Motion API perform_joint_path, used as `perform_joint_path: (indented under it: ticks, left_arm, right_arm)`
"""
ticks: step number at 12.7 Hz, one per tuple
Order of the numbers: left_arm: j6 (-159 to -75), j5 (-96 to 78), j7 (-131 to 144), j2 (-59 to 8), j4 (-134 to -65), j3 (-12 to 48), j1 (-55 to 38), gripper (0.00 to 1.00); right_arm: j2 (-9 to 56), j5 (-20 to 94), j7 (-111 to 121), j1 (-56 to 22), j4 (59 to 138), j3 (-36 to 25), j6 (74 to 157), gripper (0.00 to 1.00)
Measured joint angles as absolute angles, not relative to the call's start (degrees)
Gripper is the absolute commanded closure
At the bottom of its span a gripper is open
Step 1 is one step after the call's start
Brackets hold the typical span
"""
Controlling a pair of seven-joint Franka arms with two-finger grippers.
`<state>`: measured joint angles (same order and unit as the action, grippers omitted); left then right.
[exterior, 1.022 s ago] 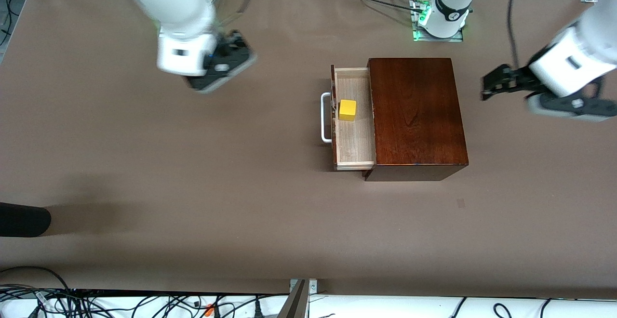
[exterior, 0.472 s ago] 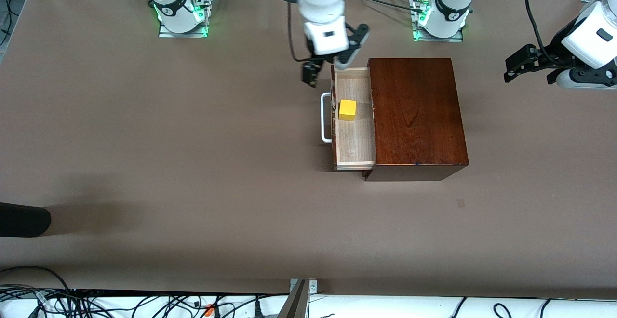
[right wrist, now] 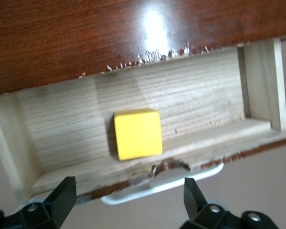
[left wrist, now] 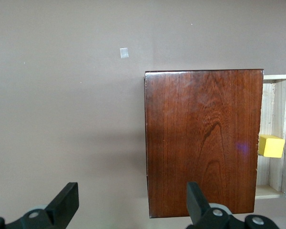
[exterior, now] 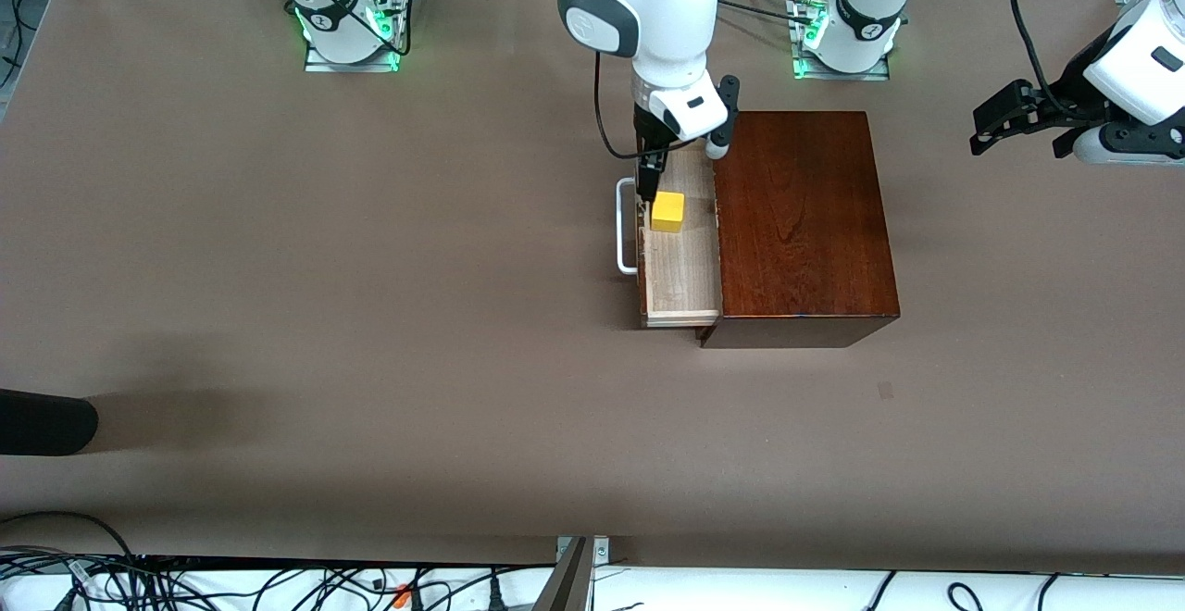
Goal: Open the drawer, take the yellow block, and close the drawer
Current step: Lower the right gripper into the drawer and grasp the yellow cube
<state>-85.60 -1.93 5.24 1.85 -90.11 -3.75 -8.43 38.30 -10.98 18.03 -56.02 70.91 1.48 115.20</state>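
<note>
The drawer point(exterior: 682, 250) stands pulled out of the dark wooden box point(exterior: 801, 222), on the side toward the right arm's end of the worktop point(exterior: 370, 315), its pale wood floor showing and its white handle point(exterior: 626, 227) sticking out from the front panel. The yellow block point(exterior: 667, 211) sits on the drawer floor, close to the front panel and in the half of the drawer farther from the front camera. It touches nothing but the wood beneath it.

The right pincer point(exterior: 654, 176) hangs over the open drawer, just above the block, with its dark fingers pointing down. In the right wrist view the block point(right wrist: 137, 133) lies squarely between the two spread fingertips point(right wrist: 62, 193), so the pincer is open and holds nothing (the chipped edge of the drawer front shows just below the block there).

The left pincer point(exterior: 995, 120) waits in the air over bare worktop at the left arm's end, well apart from the box. Its fingers point(left wrist: 66, 200) are spread wide, empty, and its wrist camera looks down on the box top point(left wrist: 202, 140) with the block point(left wrist: 270, 146) peeking out beside it.
</note>
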Motion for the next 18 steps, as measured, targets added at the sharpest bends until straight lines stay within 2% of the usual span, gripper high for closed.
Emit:
perform_joint_path:
  ticks: [5,15,16,18]
  left_arm:
    - [-85.3,-1.9,5.4,-0.9,-89.4,-3.7,-8.4,0.00]
    - [-85.3,-2.0,5.4,-1.4,-87.8,-3.7,-8.4,0.00]
    - [-85.3,-2.0,5.4,-1.4,-87.8,-3.7,-8.4,0.00]
    - [-85.3,-2.0,5.4,-1.4,-87.8,-3.7,-8.4,0.00]
  right_arm:
    - [42.4,-11.1,19.3,-56.0,69.1,1.3,120.0,0.00]
    - [45.5,-11.7,21.3,-56.1,68.6,1.3,121.1,0.02]
    - [45.8,-11.7,21.4,-56.1,68.6,1.3,121.4,0.08]
    - [46.2,-12.1,21.5,-56.1,68.6,1.3,121.9,0.26]
